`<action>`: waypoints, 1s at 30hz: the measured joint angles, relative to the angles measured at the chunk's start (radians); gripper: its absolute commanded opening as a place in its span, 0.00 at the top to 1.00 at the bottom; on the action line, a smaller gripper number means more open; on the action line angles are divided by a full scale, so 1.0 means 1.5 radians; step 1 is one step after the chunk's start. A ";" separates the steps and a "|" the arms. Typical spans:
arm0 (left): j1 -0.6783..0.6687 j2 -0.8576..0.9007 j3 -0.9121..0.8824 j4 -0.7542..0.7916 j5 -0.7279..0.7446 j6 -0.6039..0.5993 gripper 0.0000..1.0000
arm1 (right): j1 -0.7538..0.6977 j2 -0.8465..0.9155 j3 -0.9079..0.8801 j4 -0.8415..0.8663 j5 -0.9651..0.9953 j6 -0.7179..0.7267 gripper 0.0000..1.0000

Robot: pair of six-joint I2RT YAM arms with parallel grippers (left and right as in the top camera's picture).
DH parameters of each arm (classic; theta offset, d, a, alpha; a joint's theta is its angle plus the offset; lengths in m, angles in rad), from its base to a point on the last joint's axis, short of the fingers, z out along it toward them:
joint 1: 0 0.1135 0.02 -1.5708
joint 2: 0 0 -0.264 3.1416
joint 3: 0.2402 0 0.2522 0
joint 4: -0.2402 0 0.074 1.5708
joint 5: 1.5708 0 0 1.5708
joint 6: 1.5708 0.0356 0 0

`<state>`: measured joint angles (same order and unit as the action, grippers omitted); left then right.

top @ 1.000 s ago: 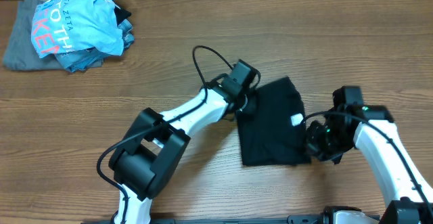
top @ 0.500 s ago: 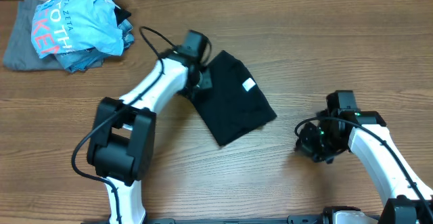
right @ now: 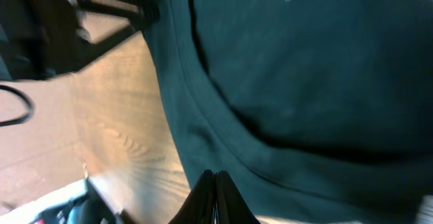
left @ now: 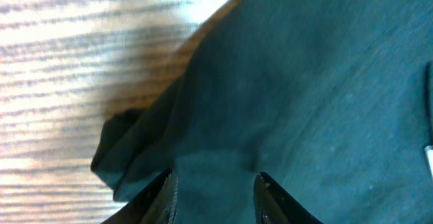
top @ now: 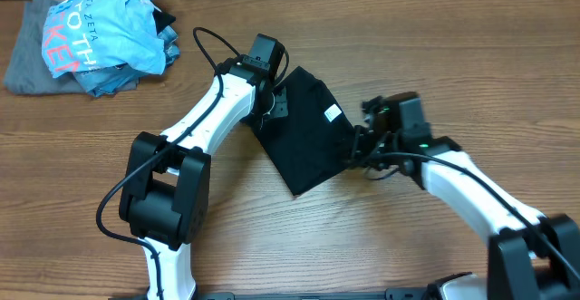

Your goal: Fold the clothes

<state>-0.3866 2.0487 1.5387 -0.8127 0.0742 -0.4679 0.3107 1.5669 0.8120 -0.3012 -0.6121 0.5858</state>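
The clothes, a black T-shirt [top: 308, 146], lie folded and turned at a slant in the middle of the table, the white neck tag [top: 333, 114] facing up. My left gripper [top: 275, 103] sits at the shirt's upper left edge. In the left wrist view its jaws [left: 216, 197] stand apart with black fabric [left: 304, 82] lying flat between them and a bunched corner at the left. My right gripper [top: 361, 150] is at the shirt's right edge. Seen from the right wrist it [right: 216, 183] is shut, fingertips pressed together over the hem [right: 223, 143], nothing visible between them.
A light blue shirt with pink lettering [top: 104, 33] lies heaped on a grey garment [top: 27, 60] at the far left corner. A black cable [top: 207, 51] loops up from the left arm. The left arm's dark parts [right: 67, 14] show beyond the shirt in the right wrist view.
The left gripper dragged the shirt up and to the left, turning it, then stopped with its jaws a little wider. The right arm swung left to the shirt's right edge.
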 measured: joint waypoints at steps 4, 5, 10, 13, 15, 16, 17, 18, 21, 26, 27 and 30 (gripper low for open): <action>0.000 0.000 0.000 -0.020 0.000 0.000 0.59 | 0.011 0.067 0.002 0.001 0.009 0.031 0.96; 0.000 0.000 0.000 -0.021 0.000 0.000 0.59 | 0.006 0.082 0.002 0.001 0.012 0.034 0.96; 0.000 0.000 0.000 -0.028 0.000 0.003 0.57 | -0.043 0.142 0.002 0.001 0.010 0.028 0.96; 0.000 0.000 0.000 -0.032 -0.001 0.018 0.57 | -0.086 0.145 0.009 -0.010 0.007 0.005 0.96; 0.000 0.000 0.000 -0.033 -0.003 0.031 0.56 | -0.117 0.145 0.019 -0.037 0.017 -0.016 0.96; 0.000 0.000 0.000 -0.034 -0.006 0.036 0.55 | -0.129 0.145 0.026 -0.053 0.024 -0.026 0.96; 0.000 0.000 0.000 -0.036 -0.011 0.038 0.55 | -0.138 0.145 0.032 -0.065 0.031 -0.035 0.96; 0.000 0.000 0.000 -0.038 -0.017 0.040 0.54 | -0.146 0.145 0.039 -0.077 0.040 -0.043 0.96; 0.000 0.000 0.000 -0.042 -0.033 0.043 0.54 | -0.156 0.146 0.071 -0.132 0.079 -0.068 0.96; 0.000 0.000 0.000 -0.044 -0.046 0.053 0.60 | -0.158 0.147 0.139 -0.242 0.139 -0.084 0.96; 0.000 0.000 0.000 -0.047 -0.048 0.053 0.63 | -0.158 0.147 0.154 -0.266 0.149 -0.086 0.96; 0.000 0.000 0.005 -0.066 -0.049 0.055 0.69 | -0.158 0.141 0.212 -0.346 0.191 -0.090 0.93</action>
<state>-0.3866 2.0487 1.5463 -0.9119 0.0010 -0.3851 0.0734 1.7790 1.1301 -0.8196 -0.3260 0.4503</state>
